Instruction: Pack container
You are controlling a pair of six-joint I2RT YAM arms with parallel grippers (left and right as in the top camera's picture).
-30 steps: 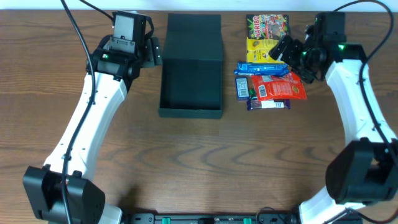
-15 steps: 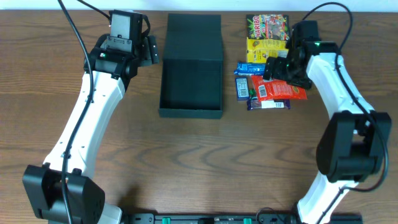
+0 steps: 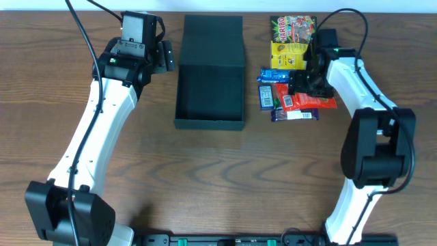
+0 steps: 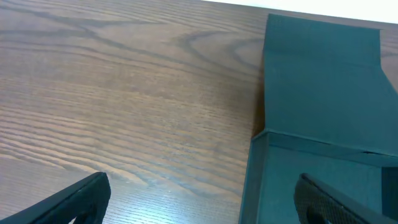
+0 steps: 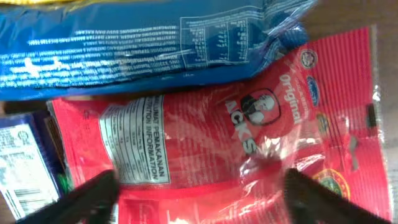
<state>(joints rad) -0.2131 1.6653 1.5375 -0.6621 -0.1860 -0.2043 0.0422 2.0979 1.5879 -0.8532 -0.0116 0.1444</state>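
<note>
The container (image 3: 209, 85) is a dark teal box lying open, its flap lid (image 3: 213, 39) folded back flat. My left gripper (image 3: 168, 56) hovers open at the box's left rear corner. In the left wrist view the container (image 4: 323, 74) fills the right side, and its left wall stands between the spread jaws of the left gripper (image 4: 202, 208). My right gripper (image 3: 301, 86) is down over a red snack packet (image 3: 315, 101). In the right wrist view the right gripper (image 5: 205, 199) stands open, its fingers (image 5: 87, 198) both over the red packet (image 5: 236, 137).
Right of the box lie a Haribo bag (image 3: 293, 29), a yellow packet (image 3: 287, 55), a blue packet (image 3: 283, 74), a small blue bar (image 3: 265, 96) and a packet under the red one (image 3: 293, 115). The blue packet (image 5: 155, 37) borders the red one.
My right arm has swung left and dropped onto the red packet, and its jaws have narrowed a little. The left arm has barely shifted.
</note>
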